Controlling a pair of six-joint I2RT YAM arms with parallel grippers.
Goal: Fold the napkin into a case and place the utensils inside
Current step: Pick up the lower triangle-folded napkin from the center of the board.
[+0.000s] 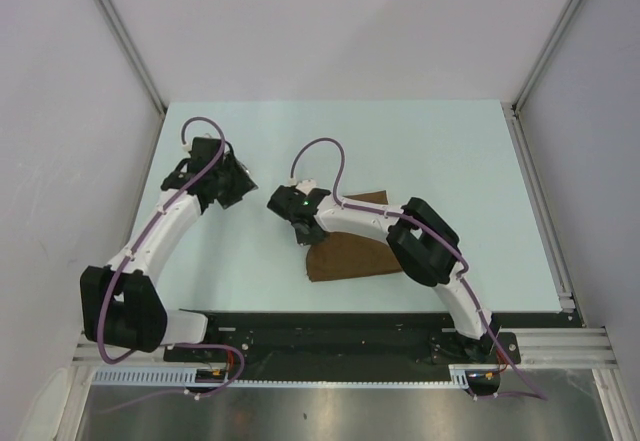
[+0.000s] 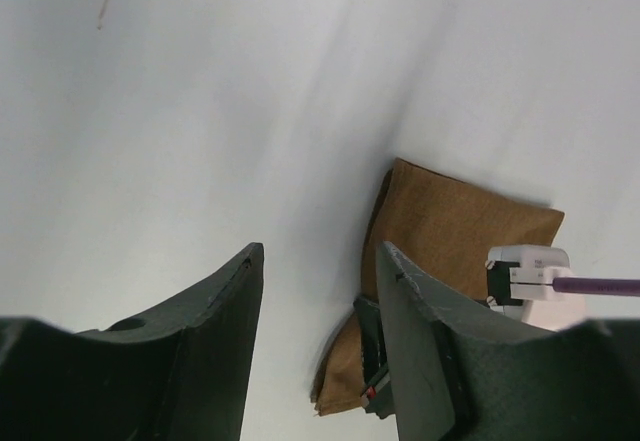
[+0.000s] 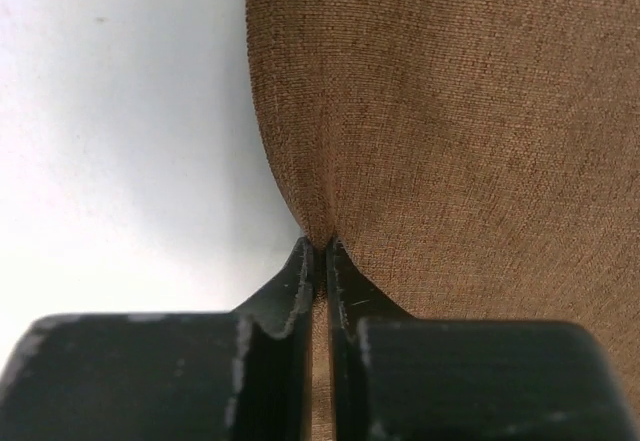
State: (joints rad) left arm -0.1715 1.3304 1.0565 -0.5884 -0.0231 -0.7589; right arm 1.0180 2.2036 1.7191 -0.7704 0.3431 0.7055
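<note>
The one brown napkin (image 1: 345, 259) lies on the pale table (image 1: 420, 141), partly beneath the right arm, its left edge pinched between the closed jaws of the right gripper (image 3: 318, 251), while the left gripper (image 2: 320, 261), second of two, hangs part-open and empty off to the napkin's left.

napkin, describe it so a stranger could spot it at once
On the pale green table, look beneath the right arm. The flat brown cloth napkin lies there, its edge pinched in the right pincer. It is the only brown thing there.
</note>
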